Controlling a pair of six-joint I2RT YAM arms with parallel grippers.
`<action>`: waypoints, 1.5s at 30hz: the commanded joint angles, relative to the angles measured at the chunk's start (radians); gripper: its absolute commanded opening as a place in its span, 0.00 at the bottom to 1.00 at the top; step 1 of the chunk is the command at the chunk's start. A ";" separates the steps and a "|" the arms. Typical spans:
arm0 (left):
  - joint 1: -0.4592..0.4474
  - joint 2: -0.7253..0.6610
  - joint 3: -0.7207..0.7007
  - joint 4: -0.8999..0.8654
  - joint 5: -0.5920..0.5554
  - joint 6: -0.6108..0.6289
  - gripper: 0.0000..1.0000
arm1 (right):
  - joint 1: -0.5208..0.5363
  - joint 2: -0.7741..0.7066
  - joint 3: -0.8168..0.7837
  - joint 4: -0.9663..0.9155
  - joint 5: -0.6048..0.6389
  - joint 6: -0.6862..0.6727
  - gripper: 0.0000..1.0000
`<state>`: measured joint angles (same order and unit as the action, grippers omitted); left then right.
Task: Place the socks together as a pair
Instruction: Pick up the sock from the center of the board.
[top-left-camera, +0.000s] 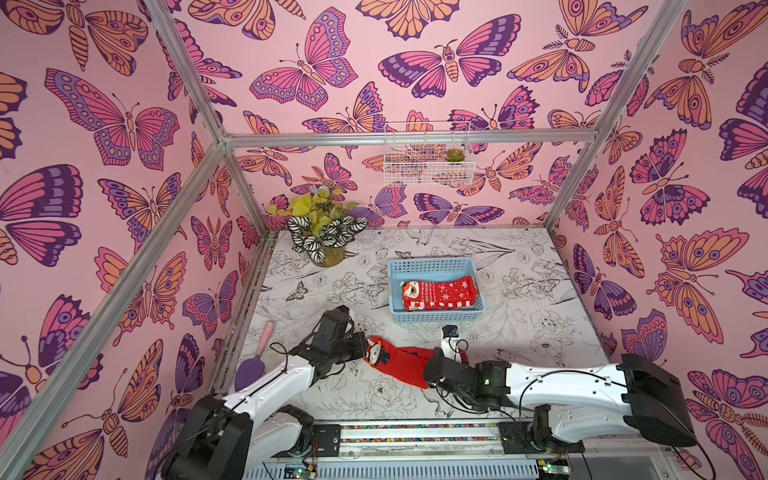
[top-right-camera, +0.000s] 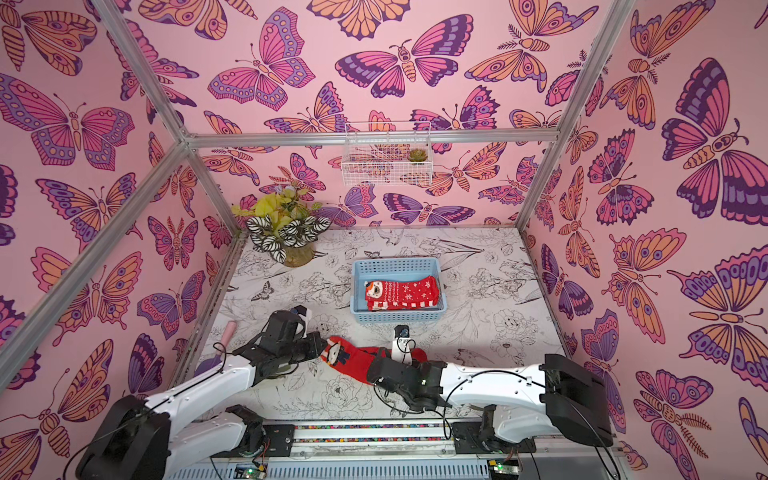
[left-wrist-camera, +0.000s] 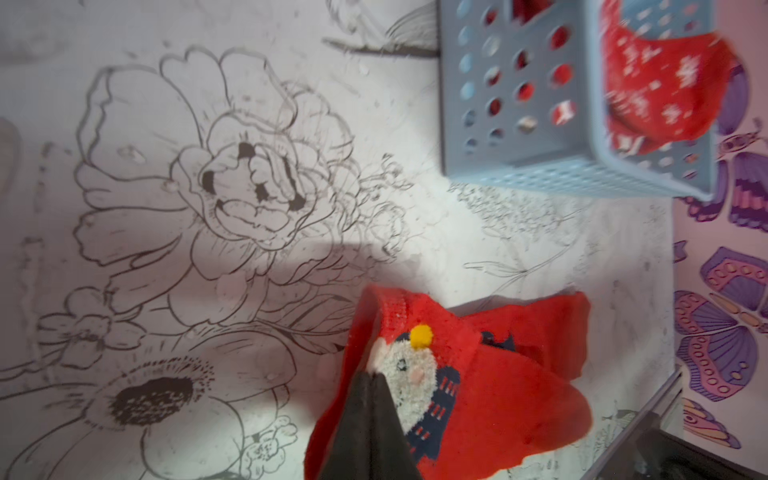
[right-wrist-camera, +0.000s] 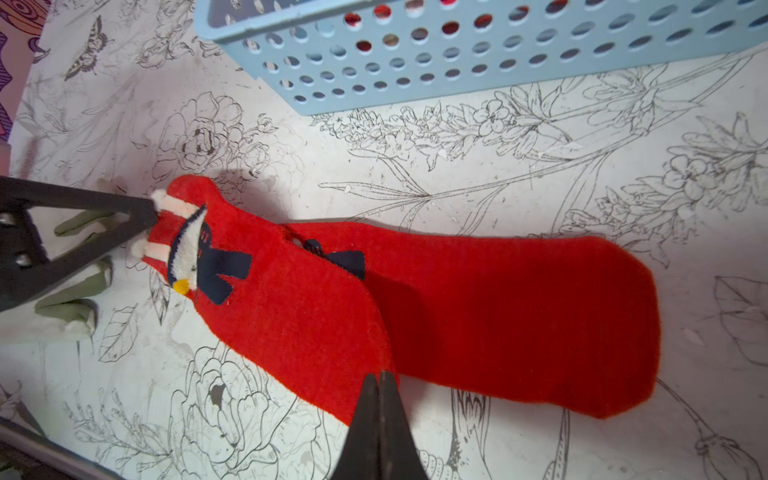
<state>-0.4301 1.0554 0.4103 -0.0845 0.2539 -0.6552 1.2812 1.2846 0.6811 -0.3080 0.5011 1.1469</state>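
Starting with the biggest thing, the flat white table with black flower drawings (top-left-camera: 519, 291) has a light blue plastic basket with round holes (top-left-camera: 432, 262) near its middle. Inside the basket lie soft red socks with white snowflakes and a furry face (top-left-camera: 440, 293), piled one on another, so that part looks done, though I cannot tell how many are in there. Closer to the robot, one of two fuzzy plain red socks with a dark blue figure (top-left-camera: 401, 359) lies flat on the table, and the other is held up over it. The top sock (right-wrist-camera: 291, 299) covers part of the bottom sock (right-wrist-camera: 519, 316), but they spread apart like a fan. I think lining them up is the job that is left. The left gripper (left-wrist-camera: 371, 376) has its black fingers pressed tight together, pinching the top sock at its cuff, right by the fluffy white face. The right gripper (right-wrist-camera: 380, 376) is squeezed closed too, nipping the edge of that same sock at its toe end. A cream glove with green fingertips (right-wrist-camera: 70, 307) lies just beside the cuff. Smallest of all is the round yellow pom-pom (left-wrist-camera: 422, 334) on the face.
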 joint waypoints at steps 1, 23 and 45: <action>0.007 -0.100 -0.011 -0.078 -0.032 -0.007 0.00 | -0.015 -0.019 0.026 -0.077 0.025 -0.035 0.00; 0.006 -0.222 -0.015 -0.200 -0.009 -0.016 0.00 | -0.035 0.201 0.050 0.089 -0.133 -0.056 0.36; 0.005 -0.352 0.090 -0.329 0.059 -0.052 0.00 | -0.036 -0.036 0.057 -0.066 -0.115 -0.112 0.00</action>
<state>-0.4301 0.7193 0.4747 -0.3721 0.2798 -0.6987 1.2503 1.2854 0.7231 -0.3046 0.3546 1.0500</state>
